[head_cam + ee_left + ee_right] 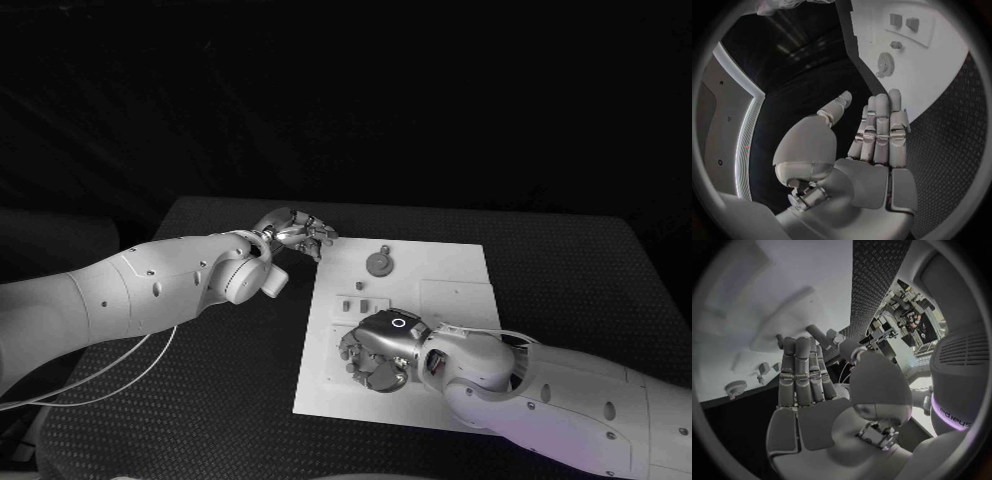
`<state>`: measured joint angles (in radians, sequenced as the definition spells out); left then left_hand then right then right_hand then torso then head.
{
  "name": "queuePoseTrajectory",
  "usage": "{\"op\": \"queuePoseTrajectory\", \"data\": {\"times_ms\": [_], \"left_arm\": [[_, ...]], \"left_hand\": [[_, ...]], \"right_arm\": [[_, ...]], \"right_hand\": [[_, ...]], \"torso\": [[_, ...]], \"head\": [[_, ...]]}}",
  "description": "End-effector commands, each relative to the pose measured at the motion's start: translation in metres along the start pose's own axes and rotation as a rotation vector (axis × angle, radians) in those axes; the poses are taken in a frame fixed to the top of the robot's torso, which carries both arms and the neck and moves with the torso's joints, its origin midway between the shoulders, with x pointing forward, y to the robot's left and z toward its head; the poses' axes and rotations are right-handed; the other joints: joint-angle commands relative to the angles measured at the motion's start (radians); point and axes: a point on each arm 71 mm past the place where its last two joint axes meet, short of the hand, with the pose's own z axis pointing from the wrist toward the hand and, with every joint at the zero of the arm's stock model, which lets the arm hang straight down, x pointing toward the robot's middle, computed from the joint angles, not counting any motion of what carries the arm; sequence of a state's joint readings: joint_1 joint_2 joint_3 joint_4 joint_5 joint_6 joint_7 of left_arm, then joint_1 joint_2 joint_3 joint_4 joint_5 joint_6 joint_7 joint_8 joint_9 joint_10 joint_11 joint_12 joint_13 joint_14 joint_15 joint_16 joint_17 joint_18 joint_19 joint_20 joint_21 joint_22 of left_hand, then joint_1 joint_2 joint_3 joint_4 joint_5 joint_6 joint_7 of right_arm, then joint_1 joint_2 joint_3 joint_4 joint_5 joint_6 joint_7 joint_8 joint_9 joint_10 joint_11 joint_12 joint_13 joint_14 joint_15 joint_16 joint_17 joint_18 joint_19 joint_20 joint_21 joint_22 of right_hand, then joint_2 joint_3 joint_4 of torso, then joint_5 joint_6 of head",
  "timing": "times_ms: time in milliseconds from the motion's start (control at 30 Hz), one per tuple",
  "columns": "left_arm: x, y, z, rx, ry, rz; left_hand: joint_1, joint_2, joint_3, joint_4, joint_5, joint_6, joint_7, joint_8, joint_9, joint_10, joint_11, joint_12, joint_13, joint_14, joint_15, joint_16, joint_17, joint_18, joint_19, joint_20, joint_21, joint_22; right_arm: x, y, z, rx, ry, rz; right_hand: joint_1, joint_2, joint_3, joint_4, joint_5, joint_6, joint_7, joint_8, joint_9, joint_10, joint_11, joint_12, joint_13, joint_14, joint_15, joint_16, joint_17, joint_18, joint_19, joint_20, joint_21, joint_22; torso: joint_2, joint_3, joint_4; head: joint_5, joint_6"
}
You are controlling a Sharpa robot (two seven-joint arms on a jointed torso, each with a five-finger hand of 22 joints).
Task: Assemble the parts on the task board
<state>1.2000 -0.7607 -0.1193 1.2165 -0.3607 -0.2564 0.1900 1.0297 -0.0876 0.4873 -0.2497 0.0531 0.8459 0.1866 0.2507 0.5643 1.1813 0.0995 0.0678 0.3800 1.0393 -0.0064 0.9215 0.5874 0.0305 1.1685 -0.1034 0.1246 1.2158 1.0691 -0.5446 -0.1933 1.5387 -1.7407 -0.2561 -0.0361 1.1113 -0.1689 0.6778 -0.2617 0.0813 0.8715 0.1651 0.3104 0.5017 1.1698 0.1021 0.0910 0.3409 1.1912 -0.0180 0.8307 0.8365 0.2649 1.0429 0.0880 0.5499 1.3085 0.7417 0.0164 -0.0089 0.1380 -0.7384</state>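
Sitting in the middle of the black table (577,260): the white task board (447,300), long side running away from the robot.

Lying on the far part of the board: 1 round toothed part (379,263) with a short stem, flat and apart from everything else. Seen also from the left wrist (886,63). Standing just nearer, around the board's middle: 2 small block-shaped parts (358,289), close together, showing from the left wrist as 2 dark blocks (903,22).

Hovering at the board's far left corner, just off its edge: the left hand (296,232). Fingers (879,130) lying straight and side by side, thumb standing apart, nothing between them, so holding nothing and spread fairly wide.

Reaching over the near left part of the board: the right hand (378,358), palm down, covering that patch of the plate. From the right wrist (807,375), fingers stretching out flat and together, thumb off to one side, a small peg held between thumb and fingertips. Touching the board or hanging just above it: cannot tell.
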Motion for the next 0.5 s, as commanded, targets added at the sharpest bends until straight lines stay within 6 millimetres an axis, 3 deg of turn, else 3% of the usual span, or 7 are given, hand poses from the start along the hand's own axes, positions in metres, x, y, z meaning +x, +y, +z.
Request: {"op": "queuePoseTrajectory", "data": {"times_ms": [33,500], "left_arm": [[0.0016,-0.0017,0.0003,0.005,0.015,-0.008],[0.0009,-0.0014,0.0002,0.005,0.014,-0.008]], "left_hand": [[-0.008,0.004,-0.004,0.003,-0.003,0.002,-0.002,0.005,0.001,-0.007,0.003,0.002,0.001,0.008,0.001,-0.006,0.001,0.019,0.006,0.0,-0.003,0.002],[-0.008,0.004,-0.004,0.003,-0.003,0.002,-0.001,0.006,0.001,-0.008,0.003,0.001,0.002,0.008,0.001,-0.007,0.002,0.019,0.006,0.0,-0.004,0.002]], "right_arm": [[0.0018,-0.0006,-0.0016,-0.005,-0.006,0.014],[-0.0011,-0.0008,-0.0032,-0.009,-0.045,0.045]], "right_hand": [[-0.002,-0.011,0.002,0.007,-0.002,-0.007,0.001,-0.004,-0.001,-0.009,0.001,-0.007,-0.001,0.0,0.009,0.005,0.0,-0.003,-0.006,0.001,-0.003,0.021],[-0.003,-0.014,0.001,0.013,-0.002,-0.007,0.006,-0.004,-0.002,-0.009,0.001,-0.006,0.001,-0.001,0.009,0.01,0.001,-0.003,-0.005,0.002,0.0,0.022]], "torso": [[0.0,0.0006,-0.0001],[0.0,0.0004,0.0001]], "head": [[-0.001,0.001],[-0.004,0.005]]}}
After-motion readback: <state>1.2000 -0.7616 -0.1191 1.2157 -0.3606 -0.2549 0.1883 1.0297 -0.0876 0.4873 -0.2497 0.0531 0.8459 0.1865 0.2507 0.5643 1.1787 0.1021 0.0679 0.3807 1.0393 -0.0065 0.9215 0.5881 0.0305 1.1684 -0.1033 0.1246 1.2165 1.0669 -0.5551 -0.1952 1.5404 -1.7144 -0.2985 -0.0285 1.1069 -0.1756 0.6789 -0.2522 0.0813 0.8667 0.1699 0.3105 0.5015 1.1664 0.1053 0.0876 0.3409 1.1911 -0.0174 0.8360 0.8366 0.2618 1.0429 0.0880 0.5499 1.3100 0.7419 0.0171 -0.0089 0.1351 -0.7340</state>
